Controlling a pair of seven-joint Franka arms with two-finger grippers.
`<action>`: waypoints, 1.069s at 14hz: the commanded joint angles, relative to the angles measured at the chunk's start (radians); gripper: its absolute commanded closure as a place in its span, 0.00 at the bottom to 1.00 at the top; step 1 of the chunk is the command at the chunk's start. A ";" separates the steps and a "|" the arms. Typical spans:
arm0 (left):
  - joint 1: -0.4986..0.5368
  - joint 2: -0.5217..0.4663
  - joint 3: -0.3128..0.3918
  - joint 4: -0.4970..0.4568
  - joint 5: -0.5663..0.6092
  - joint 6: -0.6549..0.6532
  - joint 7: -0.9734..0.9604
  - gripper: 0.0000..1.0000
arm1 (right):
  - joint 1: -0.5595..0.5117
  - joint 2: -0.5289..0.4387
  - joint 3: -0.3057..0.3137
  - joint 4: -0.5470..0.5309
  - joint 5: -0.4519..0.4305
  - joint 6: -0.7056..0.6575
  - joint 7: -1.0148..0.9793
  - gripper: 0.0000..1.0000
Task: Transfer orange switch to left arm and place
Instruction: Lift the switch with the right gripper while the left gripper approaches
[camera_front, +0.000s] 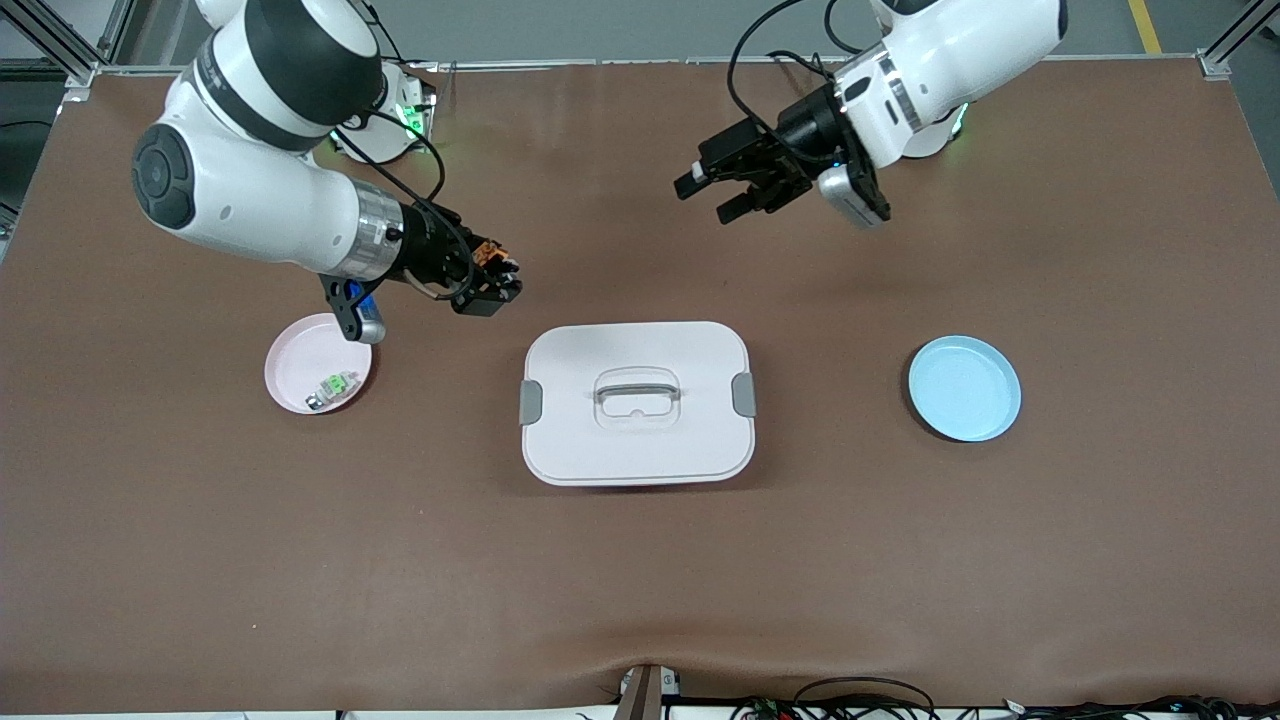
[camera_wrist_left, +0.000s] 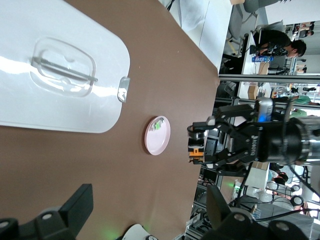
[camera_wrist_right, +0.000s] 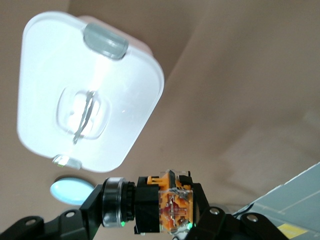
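Box (camera_front: 637, 402) white; orange switch (camera_wrist_right: 172, 207) black-orange, translucent.

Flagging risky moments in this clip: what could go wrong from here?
The right gripper holds the tiny orange switch in the air; a poorly aligned handover to the open left gripper could drop it. The box sits between the plates, so a low crossing might clip its handle.

Right arm reaches in from its base, elbow bent, wrist level; right gripper (camera_front: 490, 280) is in the air over bare table, fingers clamped on the orange switch (camera_front: 493, 256). Left arm is raised, wrist angled toward the other arm; left gripper (camera_front: 722, 195) over bare table, fingers spread, holding nothing.
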 joint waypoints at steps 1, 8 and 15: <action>0.005 0.034 -0.052 0.032 -0.019 0.014 -0.019 0.00 | 0.041 0.017 -0.011 0.087 0.021 -0.017 0.092 1.00; 0.000 0.065 -0.120 0.076 -0.019 0.085 -0.109 0.00 | 0.118 0.063 -0.011 0.168 0.021 -0.007 0.219 1.00; -0.003 0.149 -0.203 0.098 -0.019 0.255 -0.109 0.00 | 0.167 0.067 -0.011 0.211 0.019 -0.004 0.299 1.00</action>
